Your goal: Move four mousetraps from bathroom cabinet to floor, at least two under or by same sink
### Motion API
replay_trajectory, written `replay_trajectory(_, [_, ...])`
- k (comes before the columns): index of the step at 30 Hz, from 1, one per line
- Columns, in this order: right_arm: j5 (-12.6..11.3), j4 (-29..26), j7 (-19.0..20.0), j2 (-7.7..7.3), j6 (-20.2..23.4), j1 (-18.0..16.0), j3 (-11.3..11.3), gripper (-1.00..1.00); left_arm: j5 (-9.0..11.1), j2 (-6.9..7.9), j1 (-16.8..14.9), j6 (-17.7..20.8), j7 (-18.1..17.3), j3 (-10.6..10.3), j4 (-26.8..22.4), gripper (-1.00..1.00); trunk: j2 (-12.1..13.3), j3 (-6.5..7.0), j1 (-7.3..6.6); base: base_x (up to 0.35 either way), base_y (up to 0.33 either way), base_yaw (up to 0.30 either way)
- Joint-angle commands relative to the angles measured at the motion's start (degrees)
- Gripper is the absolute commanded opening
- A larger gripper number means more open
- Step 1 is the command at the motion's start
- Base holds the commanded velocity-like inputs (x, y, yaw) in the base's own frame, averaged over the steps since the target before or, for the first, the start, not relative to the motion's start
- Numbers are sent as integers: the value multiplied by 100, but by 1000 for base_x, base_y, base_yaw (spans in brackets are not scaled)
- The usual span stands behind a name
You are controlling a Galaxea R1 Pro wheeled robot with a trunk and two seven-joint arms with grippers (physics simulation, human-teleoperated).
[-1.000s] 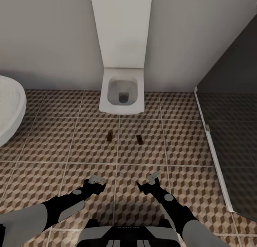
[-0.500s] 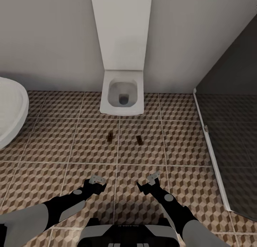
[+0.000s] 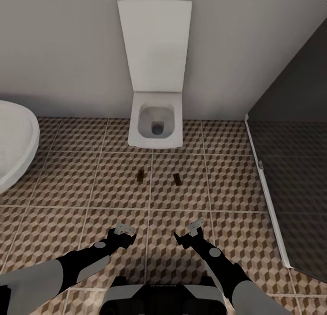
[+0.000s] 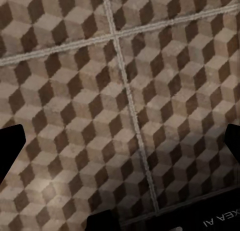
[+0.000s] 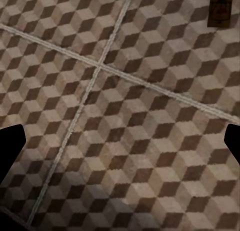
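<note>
Two mousetraps lie flat on the bathroom floor [image 3: 59,187] in front of the toilet, one [image 3: 141,176] to the left and one [image 3: 177,179] to the right, about a hand's width apart. They look small, dark and brownish from here. The right wrist view catches one mousetrap [image 5: 220,8] at its edge. My left gripper [image 3: 127,233] and right gripper [image 3: 186,233] hover low over the tiles, short of the traps, both open and empty. In the wrist views the left gripper [image 4: 120,141] and right gripper [image 5: 120,146] show wide-spread black fingertips over cube-patterned tile. The cabinet and the sink are out of view.
A square white toilet [image 3: 156,119] with its lid up stands against the grey wall ahead. The oval white bathtub [image 3: 13,142] curves in at the left. A dark glass shower screen [image 3: 290,178] with a white sill closes off the right.
The whole picture has slid down a little, so the top of the toilet lid now shows: the camera moved. Arms and mousetraps hold their places.
</note>
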Motion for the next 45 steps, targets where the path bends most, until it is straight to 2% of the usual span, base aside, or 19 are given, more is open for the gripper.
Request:
replay_trajectory(1, [56, 3, 4, 1, -21, -2, -10, 100, 58, 4, -10, -38, 42, -47, -14, 100, 39, 16, -22, 0, 0, 0])
replay_trajectory(17, [56, 29, -2, -14, -21, -2, -11, 100, 58, -4, -10, -38, 44, -55, -3, 100, 681, 303, -374, 0, 0, 0])
replay_trajectory(27, [58, 250, 5, -66, -38, -2, -16, 100, 66, 5, -10, -37, 39, -68, 112, 100, 1082, 483, -593, 0, 0, 0])
replay_trajectory(32, [61, 546, 1, -213, -107, 1, -16, 100, 66, 10, -10, -38, 36, -76, 224, 100, 1282, 572, -703, 0, 0, 0])
replay_trajectory(36, [58, 855, -10, -387, -305, 0, -16, 100, 67, 11, -10, -38, 36, -78, 271, 100, 1443, 644, -791, 0, 0, 0])
replay_trajectory(45, [56, 1552, -66, -552, -786, 6, -17, 100, 67, 8, -7, -38, 35, -130, 357, 100, 1804, 806, -989, 0, 0, 0])
